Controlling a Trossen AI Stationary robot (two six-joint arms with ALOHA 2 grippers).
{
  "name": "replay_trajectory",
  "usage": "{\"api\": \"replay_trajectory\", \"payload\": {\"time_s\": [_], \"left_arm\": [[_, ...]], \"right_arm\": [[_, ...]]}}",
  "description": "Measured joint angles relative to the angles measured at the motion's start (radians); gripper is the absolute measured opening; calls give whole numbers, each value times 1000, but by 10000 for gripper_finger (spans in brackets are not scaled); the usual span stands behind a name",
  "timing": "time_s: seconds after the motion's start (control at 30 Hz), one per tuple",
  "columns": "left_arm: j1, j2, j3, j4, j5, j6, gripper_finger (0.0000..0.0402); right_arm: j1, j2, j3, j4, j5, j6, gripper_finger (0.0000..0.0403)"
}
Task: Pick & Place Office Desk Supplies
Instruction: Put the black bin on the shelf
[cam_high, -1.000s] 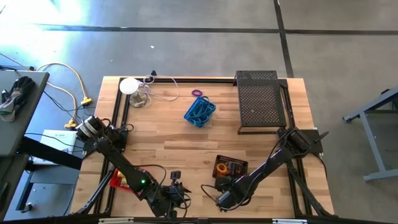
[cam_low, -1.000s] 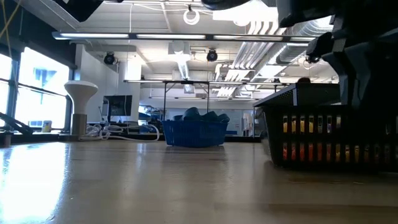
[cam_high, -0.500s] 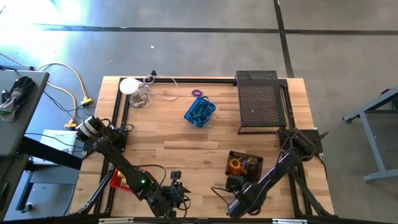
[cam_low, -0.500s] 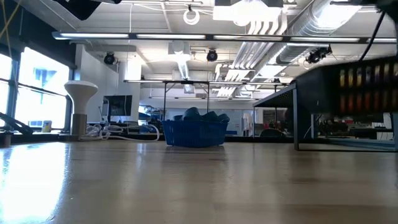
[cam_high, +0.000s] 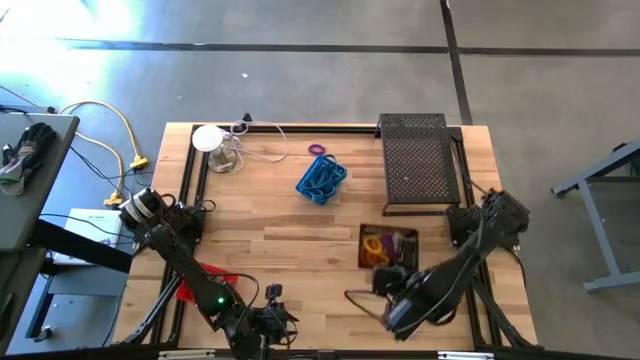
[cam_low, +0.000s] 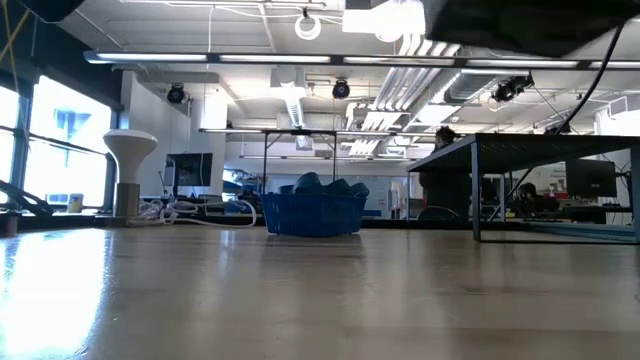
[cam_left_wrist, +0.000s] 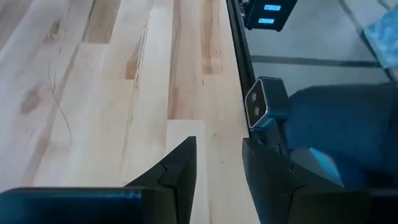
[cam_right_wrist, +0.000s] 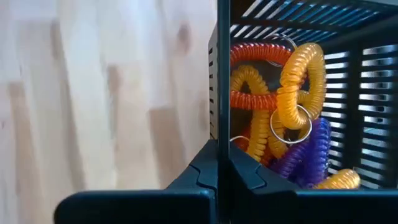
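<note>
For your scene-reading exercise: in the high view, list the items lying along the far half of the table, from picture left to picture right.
White round disc → purple ring → blue mesh basket → large black mesh tray.

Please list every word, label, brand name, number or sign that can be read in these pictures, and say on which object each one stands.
None can be read in any view.
The black basket held by the right gripper, the blue basket, the red basket and the black mesh tray show no text.
The left gripper shows none either.
</note>
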Motion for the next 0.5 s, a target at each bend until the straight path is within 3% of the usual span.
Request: {"api": "replay_trajectory", "payload": {"time_s": [0.23,0.5], "left_arm": [[-21,0,0,5,-1,-90,124],[-33,0,0,4,-3,-106,124]], "right_arm": [[-98,-158,0,0,107,-145,3],[-331,-309,0,0,102,-419,3]]}}
